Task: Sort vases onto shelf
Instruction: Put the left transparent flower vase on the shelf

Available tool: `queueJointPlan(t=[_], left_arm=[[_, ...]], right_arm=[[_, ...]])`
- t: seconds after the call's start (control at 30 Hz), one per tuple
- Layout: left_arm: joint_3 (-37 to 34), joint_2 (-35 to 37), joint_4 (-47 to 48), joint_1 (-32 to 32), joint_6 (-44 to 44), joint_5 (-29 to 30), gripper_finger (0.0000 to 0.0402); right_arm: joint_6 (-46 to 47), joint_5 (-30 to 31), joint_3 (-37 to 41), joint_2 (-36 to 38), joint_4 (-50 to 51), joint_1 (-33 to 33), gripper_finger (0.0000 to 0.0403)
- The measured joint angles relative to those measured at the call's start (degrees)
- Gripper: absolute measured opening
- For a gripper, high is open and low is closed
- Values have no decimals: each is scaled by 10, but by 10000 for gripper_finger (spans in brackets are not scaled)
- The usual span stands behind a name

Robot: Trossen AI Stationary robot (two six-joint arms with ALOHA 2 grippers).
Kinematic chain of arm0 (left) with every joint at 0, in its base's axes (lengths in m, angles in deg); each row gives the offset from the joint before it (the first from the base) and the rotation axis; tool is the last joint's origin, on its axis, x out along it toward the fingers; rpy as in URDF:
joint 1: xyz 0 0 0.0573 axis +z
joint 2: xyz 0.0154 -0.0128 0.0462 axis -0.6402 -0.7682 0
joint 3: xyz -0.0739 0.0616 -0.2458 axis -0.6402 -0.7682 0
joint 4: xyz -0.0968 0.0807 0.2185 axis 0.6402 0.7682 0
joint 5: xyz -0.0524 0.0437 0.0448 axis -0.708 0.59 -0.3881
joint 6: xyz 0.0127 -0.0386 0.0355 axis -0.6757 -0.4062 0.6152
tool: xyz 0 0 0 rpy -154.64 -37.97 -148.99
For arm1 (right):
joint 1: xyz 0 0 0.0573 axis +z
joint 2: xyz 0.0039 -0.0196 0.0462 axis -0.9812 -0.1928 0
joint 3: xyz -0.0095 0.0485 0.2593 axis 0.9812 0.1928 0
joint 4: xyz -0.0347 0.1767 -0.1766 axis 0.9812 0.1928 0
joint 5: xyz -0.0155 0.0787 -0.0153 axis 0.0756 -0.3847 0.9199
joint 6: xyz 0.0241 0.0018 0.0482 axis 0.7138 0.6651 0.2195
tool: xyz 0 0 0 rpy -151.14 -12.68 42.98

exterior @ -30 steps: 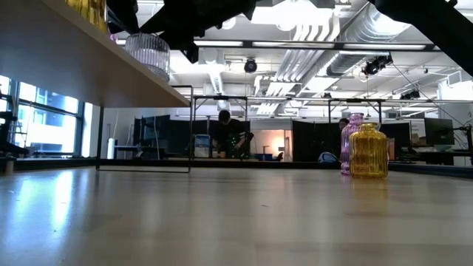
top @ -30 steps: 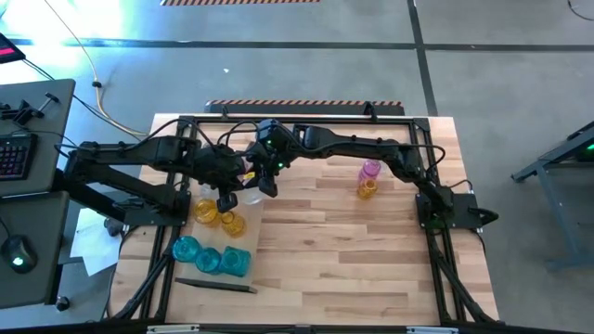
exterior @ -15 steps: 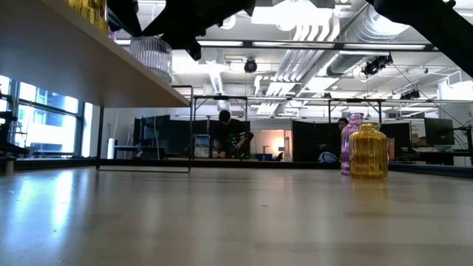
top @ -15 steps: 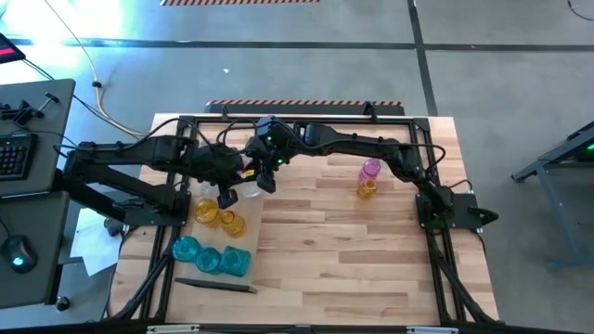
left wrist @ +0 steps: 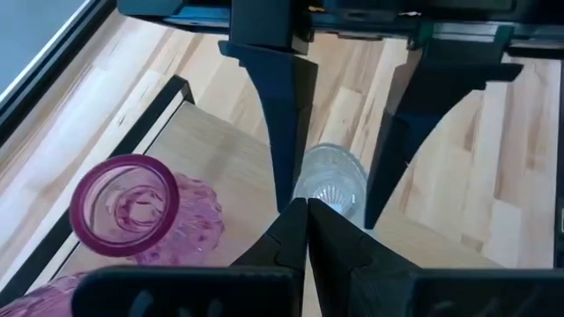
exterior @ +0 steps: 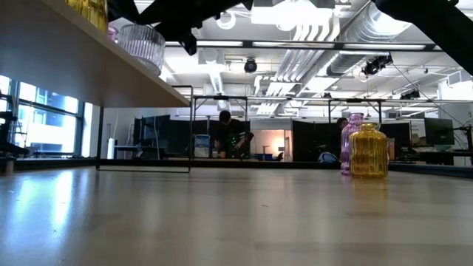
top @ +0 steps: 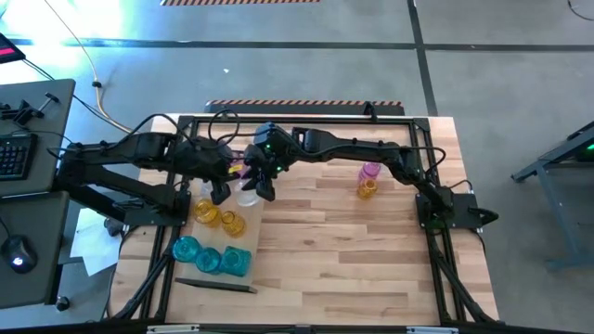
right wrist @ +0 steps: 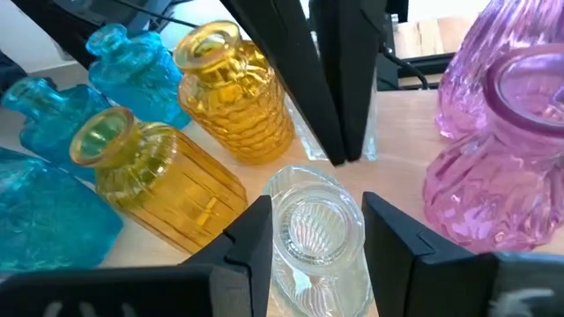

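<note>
The right gripper stood over the shelf at the table's left side, its two dark fingers partly spread and closed against the sides of a clear ribbed vase, which it held by the upper body. In the high view the same gripper sat at the end of the right arm, stretched across the table from its base on the right, with the clear vase pale beneath it. From table height the vase appeared slightly tilted (whether its base touched the board could not be made out).

The left gripper hung just beside it, fingers pressed together and holding nothing; past their tips the left wrist view showed the clear vase between the right gripper's fingers and a pink vase close by on the shelf.

Around the held vase stood two amber vases, teal vases beyond them, and two pink vases on the other side. The high view placed the amber pair and teal group along the shelf's nearer stretch.

Well apart, on the butcher-block table, a pink vase and a yellow vase stood touching or nearly so.
</note>
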Motion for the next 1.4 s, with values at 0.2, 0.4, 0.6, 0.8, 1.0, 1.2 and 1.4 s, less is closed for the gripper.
queueJointPlan(t=[0.2,0.4,0.6,0.8,1.0,1.2,1.4], left_arm=[[0,0,3,0,8,3,5],[0,0,4,0,10,3,5],[-1,6,4,0,5,3,5],[-1,11,5,0,0,7,5],[-1,12,4,0,-1,10,5],[-1,12,4,0,0,26,5],[-1,14,5,0,0,51,5]], right_arm=[[-3,2,0,-7,0,1,110],[4,-13,-1,-21,-22,3,111],[7,-12,-2,-21,-21,3,129],[9,-12,-3,-21,-20,4,120],[16,-12,-3,-19,-16,4,135],[16,-12,-3,-17,-13,6,132],[-6,6,-3,-16,-7,17,116]])
